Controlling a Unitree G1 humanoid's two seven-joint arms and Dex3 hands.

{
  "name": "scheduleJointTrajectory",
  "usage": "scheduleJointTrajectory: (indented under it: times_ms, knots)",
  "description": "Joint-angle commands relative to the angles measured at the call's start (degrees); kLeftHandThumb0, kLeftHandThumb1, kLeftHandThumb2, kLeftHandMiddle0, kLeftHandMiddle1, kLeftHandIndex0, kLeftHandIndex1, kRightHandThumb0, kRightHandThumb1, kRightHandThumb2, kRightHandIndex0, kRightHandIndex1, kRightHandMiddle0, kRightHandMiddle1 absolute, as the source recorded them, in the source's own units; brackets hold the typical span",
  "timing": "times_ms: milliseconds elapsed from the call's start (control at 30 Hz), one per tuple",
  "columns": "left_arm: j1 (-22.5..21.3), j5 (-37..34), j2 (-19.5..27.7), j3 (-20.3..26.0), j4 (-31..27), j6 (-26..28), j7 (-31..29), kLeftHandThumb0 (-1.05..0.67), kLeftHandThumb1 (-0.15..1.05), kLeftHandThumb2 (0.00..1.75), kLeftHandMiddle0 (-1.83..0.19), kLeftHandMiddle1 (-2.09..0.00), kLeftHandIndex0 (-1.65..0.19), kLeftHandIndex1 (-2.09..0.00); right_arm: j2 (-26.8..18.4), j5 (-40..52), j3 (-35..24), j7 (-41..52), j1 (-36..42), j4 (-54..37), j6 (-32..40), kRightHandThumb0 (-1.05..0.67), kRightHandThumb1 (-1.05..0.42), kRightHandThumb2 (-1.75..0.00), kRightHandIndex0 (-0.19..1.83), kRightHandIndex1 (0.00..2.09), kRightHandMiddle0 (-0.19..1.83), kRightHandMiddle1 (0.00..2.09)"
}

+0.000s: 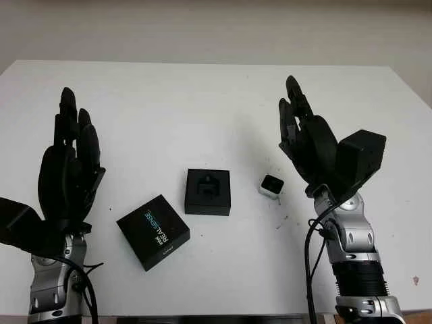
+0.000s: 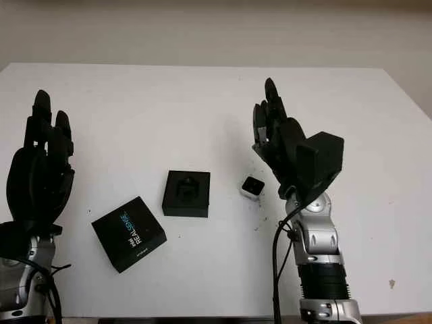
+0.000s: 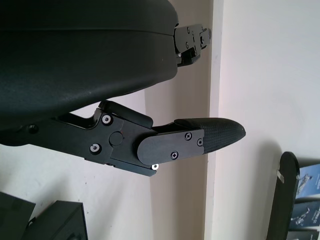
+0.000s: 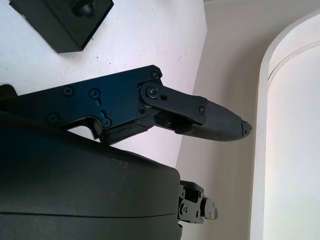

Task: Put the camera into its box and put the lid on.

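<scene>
Both hands are raised above the white table (image 1: 202, 101) and hold nothing. The left hand (image 1: 67, 169) stands at the table's left side, open, palm upright, well apart from every object. The right hand (image 1: 314, 145) stands at the right side, also open, with fingers extended upward; it is the nearer of the two to the camera, which lies just beside and below it. In my judgement this is a ready posture: no grasp has begun, and the task's steps remain undone.

The small white cube-shaped camera with a dark lens face (image 1: 271, 185) sits on the table, to the right of the box and apart from it, lens face turned roughly upward. Its position favours a pick by the right hand.

The black square box base with a moulded recess (image 1: 208, 192) lies open near the table's centre. The recess shows dark shaped padding; it holds no camera. Whether anything small lies inside the cavity cannot be determined.

The black square lid with light printed lettering (image 1: 153, 231) lies flat on the table, left of and nearer than the base, rotated at an angle, close to it but not touching. Its placement suits the left hand for the closing step.
</scene>
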Motion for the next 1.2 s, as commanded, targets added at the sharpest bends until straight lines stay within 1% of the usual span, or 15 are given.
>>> scheduleJointTrajectory:
  times_ms: [0,267,333,433,467,533,567,600,700,800,867,967,1000,1067,1167]
  knots:
    - [0.34,0.18,-0.31,-0.58,-1.99,-0.22,-0.02,-0.74,1.05,0.53,0.16,-0.05,0.17,-0.05,0.54,-0.05,0.29,-0.49,-0.26,-1.3,-0.12,-0.7,-1.05,-0.7,-0.13,0.05,-0.12,0.05]
    - [0.4,-0.48,-0.94,-1.33,-4.11,-0.11,-0.4,-0.74,1.05,0.5,0.15,-0.06,0.16,-0.05,1.01,0.86,0.29,0.09,0.03,-1.34,0.25,-0.71,-1.05,-0.71,-0.13,0.05,-0.13,0.05]
    - [0.83,-0.57,-1.01,-1.43,-4.47,-0.13,-0.6,-0.74,1.05,0.49,0.16,-0.05,0.16,-0.05,0.43,2.47,-0.63,1.8,-0.6,-0.42,-0.17,-0.7,-1.05,-0.7,-0.14,0.05,-0.13,0.05]
    - [1.47,-0.42,-1.2,-1.57,-5.06,0.04,-0.44,-0.74,1.05,0.51,0.17,-0.05,0.17,-0.05,-1.27,4.34,-2.09,4.45,-2.3,1.15,-0.76,-0.67,-1.05,-0.55,-0.15,0.04,-0.13,0.05]
    - [1.63,-0.29,-1.3,-1.65,-5.25,0.11,-0.26,-0.74,1.05,0.51,0.17,-0.05,0.17,-0.05,-2.44,3.93,-2.17,4.96,-3.12,1.26,-0.38,-0.69,-1.05,-0.4,-0.11,0.07,-0.09,0.07]
    - [1.75,-0.21,-1.52,-1.83,-5.17,0.06,-0.17,-0.74,1.05,0.51,0.17,-0.05,0.18,-0.05,-6.06,3.38,-2.35,7.63,-5.88,2.63,-0.58,-0.67,-1.05,-0.21,-0.06,0.09,-0.05,0.09]
    - [1.72,-0.29,-1.74,-1.93,-5.01,0.02,-0.12,-0.74,1.05,0.5,0.17,-0.05,0.18,-0.05,-8.14,3.42,-2.38,9.95,-7.61,4.04,-1.2,-0.57,-0.99,-0.12,-0.03,0.1,-0.02,0.11]
    - [1.68,-0.49,-1.95,-2.03,-4.88,0.08,-0.13,-0.74,1.05,0.49,0.17,-0.05,0.18,-0.05,-10.09,3.13,-2.27,11.84,-9.3,5.43,-1.45,-0.52,-0.96,-0.09,0.0,0.11,0.0,0.14]
    - [1.53,-0.41,-2.45,-2.29,-4.6,0.02,-0.03,-0.74,1.05,0.48,0.16,-0.06,0.17,-0.05,-14.44,1.83,-1.4,16.68,-12.86,9.48,-2.6,-0.42,-0.9,-0.05,0.08,0.18,-0.16,0.64]
    - [1.1,-0.45,-3.18,-2.43,-3.79,-0.34,0.02,-0.73,1.05,0.47,0.16,-0.06,0.17,-0.05,-19.86,-1.6,1.02,21.94,-16.35,12.88,-2.61,-0.35,-0.85,-0.04,0.16,0.23,-0.16,0.8]
    - [0.89,0.11,-3.41,-2.61,-3.51,-0.35,0.38,-0.74,1.05,0.48,0.16,-0.06,0.18,-0.05,-22.82,-4.75,3.13,24.48,-17.65,13.88,-3.26,-0.28,-0.8,-0.05,0.2,0.22,-0.01,0.58]
    - [0.69,0.63,-3.47,-2.77,-3.18,-0.64,0.38,-0.74,1.05,0.5,0.16,-0.05,0.18,-0.05,-25.96,-9.53,6.06,27.07,-19.04,17.48,-10.41,-0.26,-0.76,-0.05,0.26,0.18,0.16,0.34]
    - [0.63,0.69,-3.55,-2.78,-3.12,-0.66,0.47,-0.73,1.05,0.5,0.16,-0.05,0.18,-0.05,-27.01,-11.51,7.23,27.49,-19.5,18.5,-13.03,-0.27,-0.75,-0.05,0.28,0.18,0.2,0.31]
    - [0.56,0.7,-3.52,-2.72,-2.95,-0.66,0.51,-0.73,1.05,0.5,0.16,-0.05,0.18,-0.05,-30.18,-18.38,10.9,26.88,-20.59,20.43,-20.09,-0.34,-0.73,-0.05,0.32,0.17,0.29,0.25]
    - [0.56,0.8,-3.54,-2.67,-2.81,-0.82,0.72,-0.73,1.05,0.51,0.16,-0.06,0.18,-0.05,-32.48,-24.16,13.73,26.17,-21.68,22.53,-26.34,-0.43,-0.74,-0.06,0.32,0.13,0.35,0.15]
